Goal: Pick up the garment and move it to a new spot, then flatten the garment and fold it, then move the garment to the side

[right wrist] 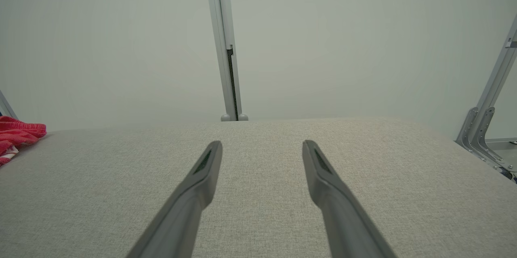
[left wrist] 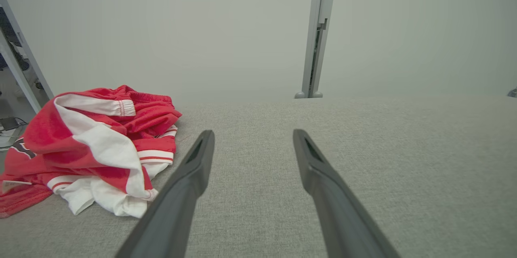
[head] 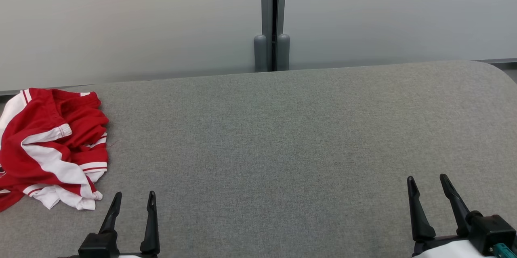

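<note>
A red and white garment (head: 52, 149) lies crumpled in a heap at the far left of the grey fabric table (head: 282, 137); part of it runs past the head view's left edge. My left gripper (head: 134, 197) stands open near the front edge, just right of the heap and apart from it. In the left wrist view the garment (left wrist: 97, 149) sits left of my open left gripper (left wrist: 252, 136). My right gripper (head: 427, 181) is open at the lower right, far from the cloth. The right wrist view shows the right gripper (right wrist: 261, 147) open over bare fabric, with a scrap of the garment (right wrist: 16, 135) at the left edge.
A frosted wall with a grey vertical post (head: 272, 19) runs along the table's far edge. The table's far right corner (head: 494, 68) is rounded. A metal frame bracket (right wrist: 482, 133) stands beyond the right side. Shelving and cables (left wrist: 12, 88) lie past the left end.
</note>
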Robot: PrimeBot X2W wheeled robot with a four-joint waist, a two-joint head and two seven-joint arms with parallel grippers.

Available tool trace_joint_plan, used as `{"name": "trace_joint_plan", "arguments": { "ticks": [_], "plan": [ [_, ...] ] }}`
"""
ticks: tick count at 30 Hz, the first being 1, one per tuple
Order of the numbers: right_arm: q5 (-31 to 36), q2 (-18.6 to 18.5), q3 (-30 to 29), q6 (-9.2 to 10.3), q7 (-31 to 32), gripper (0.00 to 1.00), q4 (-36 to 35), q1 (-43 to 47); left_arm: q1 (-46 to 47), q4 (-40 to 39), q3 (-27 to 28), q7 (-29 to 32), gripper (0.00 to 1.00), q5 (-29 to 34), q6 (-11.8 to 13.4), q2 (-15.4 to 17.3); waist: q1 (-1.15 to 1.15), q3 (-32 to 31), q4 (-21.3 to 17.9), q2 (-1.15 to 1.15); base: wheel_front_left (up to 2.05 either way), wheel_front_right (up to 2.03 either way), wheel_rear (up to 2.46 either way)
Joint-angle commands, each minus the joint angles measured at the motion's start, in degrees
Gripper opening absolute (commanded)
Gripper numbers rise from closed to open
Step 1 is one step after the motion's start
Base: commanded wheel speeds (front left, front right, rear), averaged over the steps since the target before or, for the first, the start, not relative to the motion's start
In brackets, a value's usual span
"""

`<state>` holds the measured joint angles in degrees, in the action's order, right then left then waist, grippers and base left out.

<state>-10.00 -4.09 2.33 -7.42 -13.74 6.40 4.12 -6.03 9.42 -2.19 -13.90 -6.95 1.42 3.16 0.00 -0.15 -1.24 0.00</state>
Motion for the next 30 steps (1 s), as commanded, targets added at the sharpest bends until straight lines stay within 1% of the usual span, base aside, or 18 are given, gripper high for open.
{"name": "trace_joint_plan", "arguments": {
  "ticks": [1, 10, 30],
  "plan": [
    [1.1, -0.3, 0.1, -0.12, -0.8, 1.0, 0.1, 0.4, -0.3, -0.1, 0.4, -0.5, 1.0, 1.2, 0.5, 0.3, 0.0, 0.0, 0.0, 0.0, 0.0, 0.0, 0.0],
    [3.2, -0.9, 0.5, -0.12, -1.7, 1.0, 0.8, 0.8, -1.0, 0.2, 1.7, -1.4, 1.0, 3.9, 0.9, 0.1, 0.0, 0.0, 0.0, 0.0, 0.0, 0.0, 0.0],
    [2.0, -1.2, 0.5, -0.12, -1.6, 1.0, 1.5, 0.4, -0.8, 0.8, 2.5, -1.3, 1.0, 3.0, 0.2, -0.1, 0.0, 0.1, -0.1, 0.0, 0.0, 0.0, 0.0]
  ]
}}
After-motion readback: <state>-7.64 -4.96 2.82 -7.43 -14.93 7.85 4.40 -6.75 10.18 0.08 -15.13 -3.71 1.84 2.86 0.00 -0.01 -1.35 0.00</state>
